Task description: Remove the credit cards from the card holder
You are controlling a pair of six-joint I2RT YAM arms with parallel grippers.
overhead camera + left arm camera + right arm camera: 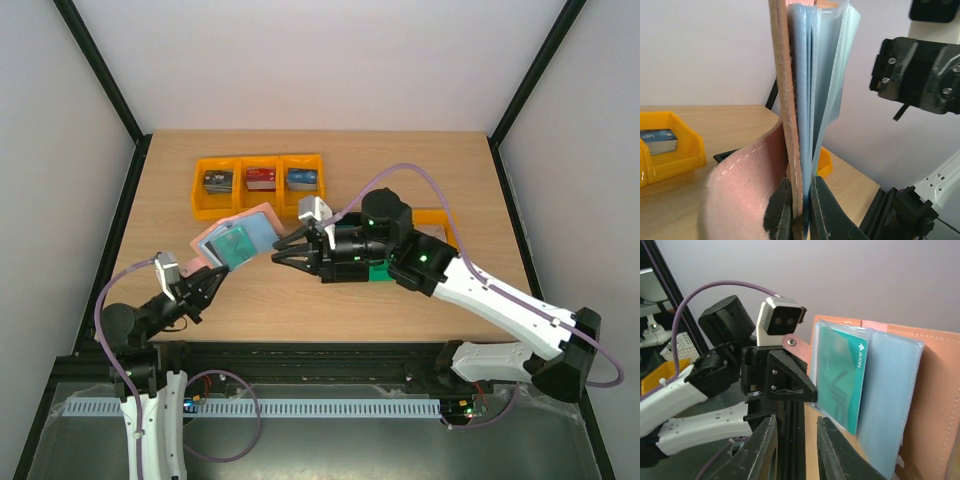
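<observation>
Three yellow bins [241, 170] stand joined in a row at the far side of a wooden tabletop [300, 300]. Each compartment holds a small stack of cards [260, 180]. A fourth yellow bin [437, 216] shows partly behind the right arm [480, 290]; what it holds cannot be seen.

The card holder [265, 218] is off the tabletop, held in the air in front of the bins and left of centre. It is open, with a pinkish-brown cover at the back and pale blue clear sleeves facing the right arm. A teal card [840, 380] with pale markings sits fully tucked inside the front sleeve. Whether the other sleeves hold cards cannot be told.

The left arm [150, 318] reaches up from the near left corner. The left jaws are closed on the holder's lower edge, pinching cover and sleeves together and holding it upright. The right arm stretches in from the right, held high above the tabletop with its wrist pointing left. The right jaws are spread apart with nothing between them, just beside the holder's sleeve side, with the teal card straight ahead of them.
</observation>
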